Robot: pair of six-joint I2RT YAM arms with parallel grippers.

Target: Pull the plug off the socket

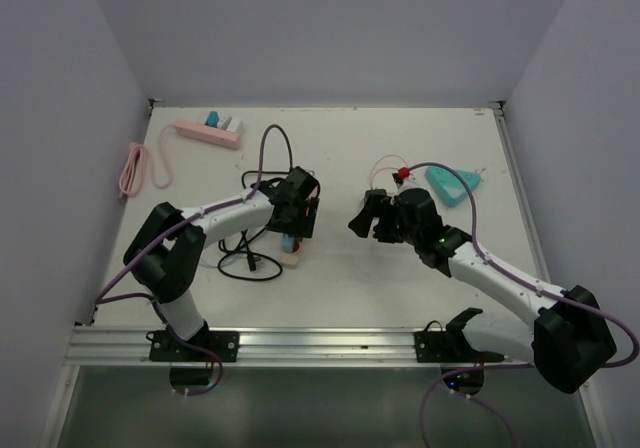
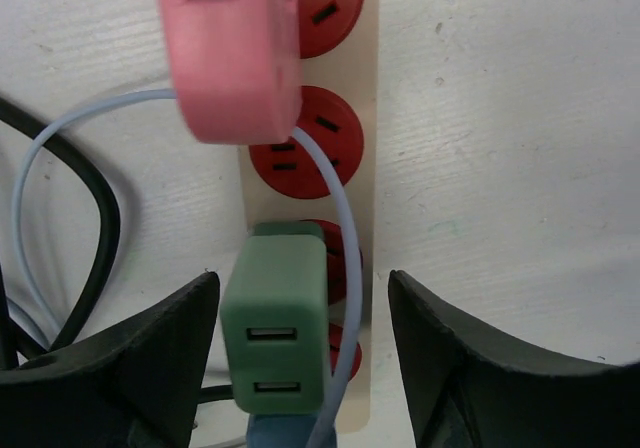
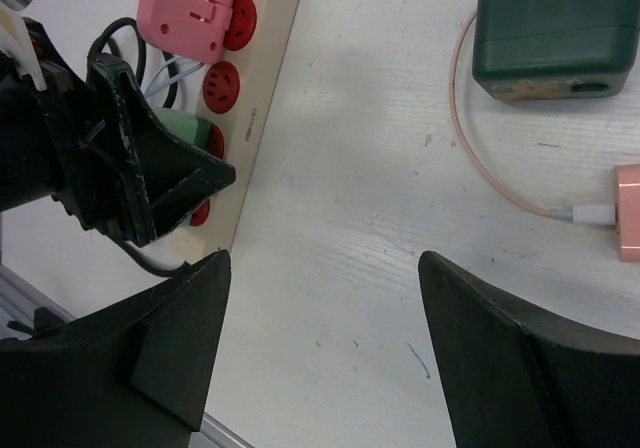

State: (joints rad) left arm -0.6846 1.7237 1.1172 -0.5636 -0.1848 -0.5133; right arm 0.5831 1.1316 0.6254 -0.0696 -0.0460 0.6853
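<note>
green plug (image 2: 275,333) sits seated in the power strip (image 2: 340,71), between the left gripper (image 2: 302,283) fingers (image 2: 150,358); fingers spread, one on each side, gaps both sides, not touching it; plug is a boxy, matte green block with rounded edges and two USB slots on its face; strip is a cream plastic bar with round red sockets; glossy pink plug (image 2: 230,48) is in a socket further along; thin pale-blue cable (image 2: 335,208) curves past the green plug; black cable (image 2: 100,238) left of strip; right gripper (image 3: 320,268) spread wide, holding nothing, over white grainy table (image 3: 380,168), beside the strip.
</note>
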